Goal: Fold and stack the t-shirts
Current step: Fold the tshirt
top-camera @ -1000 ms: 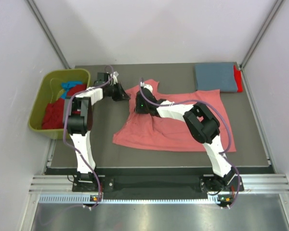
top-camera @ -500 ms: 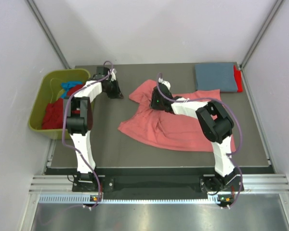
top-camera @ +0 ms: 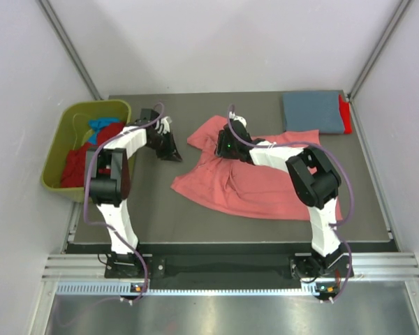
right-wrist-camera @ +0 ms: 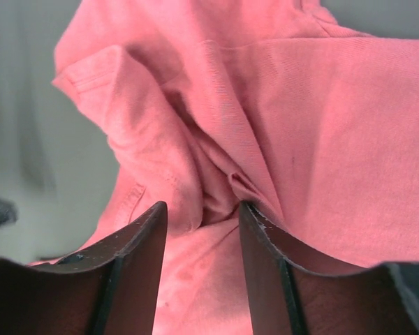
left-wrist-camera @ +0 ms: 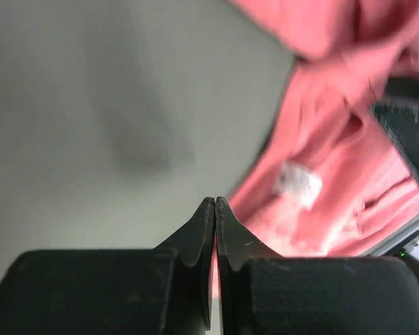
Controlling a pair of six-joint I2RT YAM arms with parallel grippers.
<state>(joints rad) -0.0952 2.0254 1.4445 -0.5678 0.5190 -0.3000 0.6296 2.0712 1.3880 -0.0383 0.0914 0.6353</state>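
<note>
The large salmon-pink t-shirt (top-camera: 265,185) lies rumpled on the dark table, its left part bunched up. My right gripper (top-camera: 222,145) is over that bunched part. In the right wrist view it (right-wrist-camera: 201,218) is open, with a ridge of the pink cloth (right-wrist-camera: 279,105) between the fingertips. My left gripper (top-camera: 173,153) is moving over bare table just left of the shirt. It (left-wrist-camera: 215,202) is shut and empty, with the pink shirt (left-wrist-camera: 335,174) and its white label beyond. A folded grey-blue t-shirt (top-camera: 311,110) lies on a red one (top-camera: 345,115) at the back right.
An olive-green bin (top-camera: 56,157) stands at the table's left edge. It holds red t-shirts (top-camera: 75,167) and a bright blue one (top-camera: 98,126). White walls close in the back and sides. Bare table (top-camera: 146,209) shows at the front left.
My right gripper moved right, and the pink shirt's left part went with it and bunched up. My left gripper shifted slightly nearer.
</note>
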